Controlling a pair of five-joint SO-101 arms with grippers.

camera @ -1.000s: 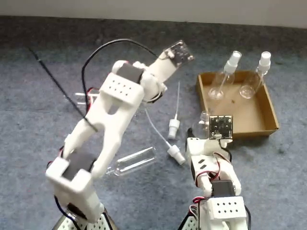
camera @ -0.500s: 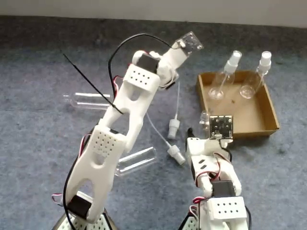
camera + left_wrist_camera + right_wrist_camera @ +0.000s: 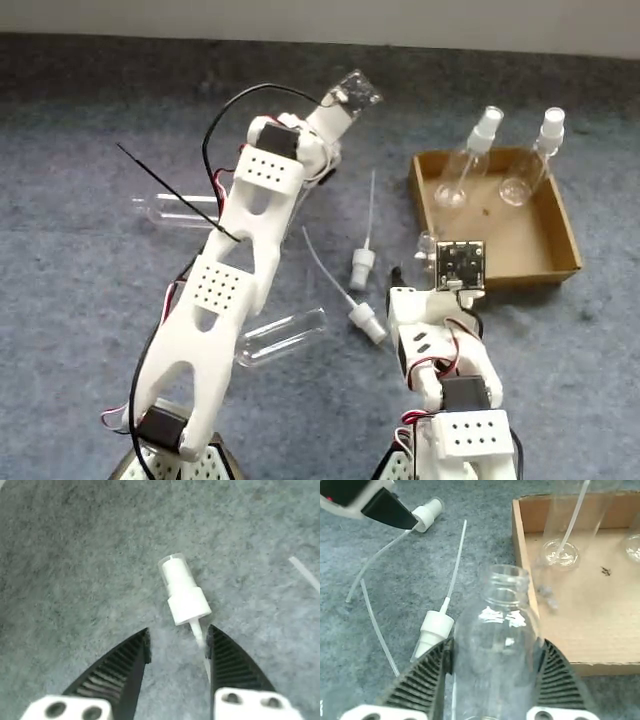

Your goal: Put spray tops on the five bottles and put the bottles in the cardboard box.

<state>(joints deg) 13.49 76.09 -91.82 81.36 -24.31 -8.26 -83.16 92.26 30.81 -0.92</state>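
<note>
My left gripper (image 3: 177, 640) hangs open just above the carpet, behind a white spray top (image 3: 182, 592) that lies flat; the top's thin tube runs back between the jaws, close to one finger. In the right wrist view the same spray top (image 3: 427, 514) lies at that gripper's dark fingertip. My right gripper (image 3: 495, 647) is shut on a clear bottle (image 3: 502, 625) with an uncapped neck, held upright beside the cardboard box (image 3: 565, 250). Two bottles with spray tops (image 3: 470, 155) (image 3: 535, 155) stand in the box. Two more spray tops (image 3: 362, 265) (image 3: 367, 322) lie between the arms.
Two uncapped clear bottles lie on the grey carpet, one (image 3: 180, 208) at the far left and one (image 3: 285, 335) beside the left arm (image 3: 240, 270). Long thin tubes (image 3: 375, 625) trail from the loose spray tops. The box wall (image 3: 520, 540) stands close to the held bottle.
The left arm has stretched forward and lowered, its wrist swinging right and then back left, over the spray top. The right arm has kept still with the bottle.
</note>
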